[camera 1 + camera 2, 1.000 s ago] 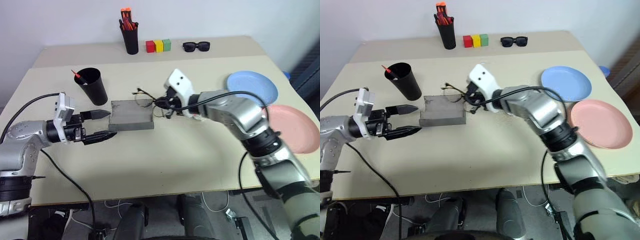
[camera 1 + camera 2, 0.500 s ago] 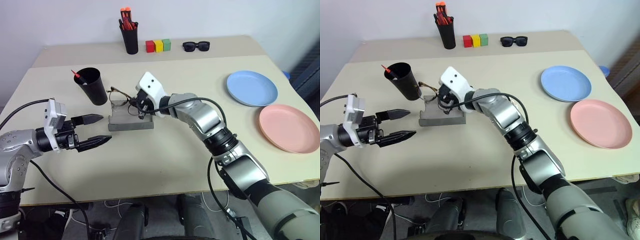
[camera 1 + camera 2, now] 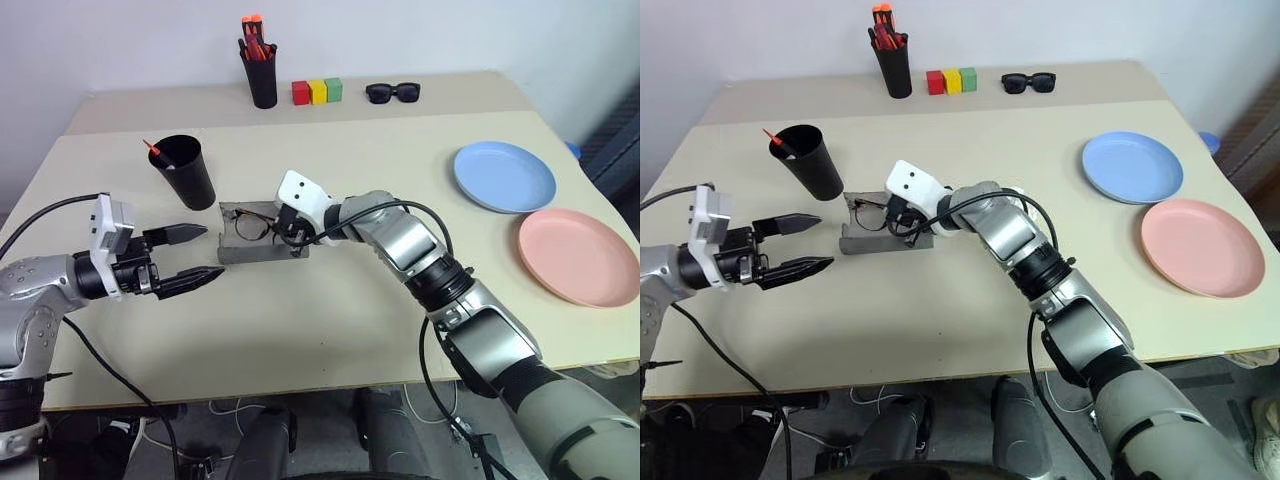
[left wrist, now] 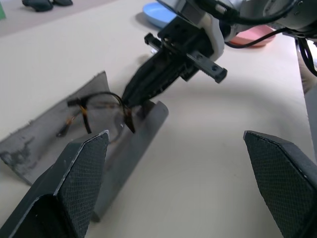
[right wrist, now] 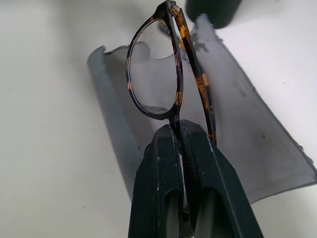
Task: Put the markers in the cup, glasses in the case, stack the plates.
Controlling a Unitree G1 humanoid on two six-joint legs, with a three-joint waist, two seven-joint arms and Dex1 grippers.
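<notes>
Right fingers [image 5: 181, 148] pinched shut on the glasses [image 5: 166, 74] at the bridge, lenses hanging inside the open case [image 3: 262, 235]; left fingers [image 4: 79, 163] spread wide and empty, just beside the case. Light, thin, probably fragile (bridge or hinge safer than lenses), likely slippery in the fingers.

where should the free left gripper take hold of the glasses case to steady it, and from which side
Grip the case's left short end, the side facing the left gripper, coming in level from the robot's left. The case lies open and flat, the right gripper holds the glasses over its far half, and the cup crowds its back corner.
</notes>
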